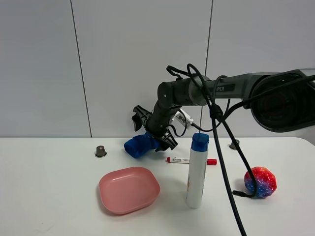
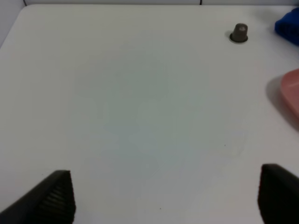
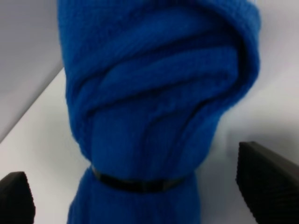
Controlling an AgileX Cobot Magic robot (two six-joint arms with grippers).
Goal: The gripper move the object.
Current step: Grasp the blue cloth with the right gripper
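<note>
A rolled blue knitted cloth [image 1: 140, 145] lies on the white table near the back, left of centre. My right gripper [image 1: 161, 139] reaches across to it and sits at its right end. In the right wrist view the cloth [image 3: 154, 102], with a thin dark band around it, fills the space between the wide-apart fingertips [image 3: 268, 184]. The right gripper [image 3: 142, 191] is open and not closed on the cloth. My left gripper [image 2: 167, 193] is open and empty over bare table. It is out of the exterior view.
A pink plate [image 1: 129, 189] sits front left of centre. A small grey capsule [image 1: 101, 151] stands left of the cloth. A red-capped marker [image 1: 191, 161], a tall white bottle with a blue cap [image 1: 197, 172] and a colourful ball [image 1: 261, 182] are to the right.
</note>
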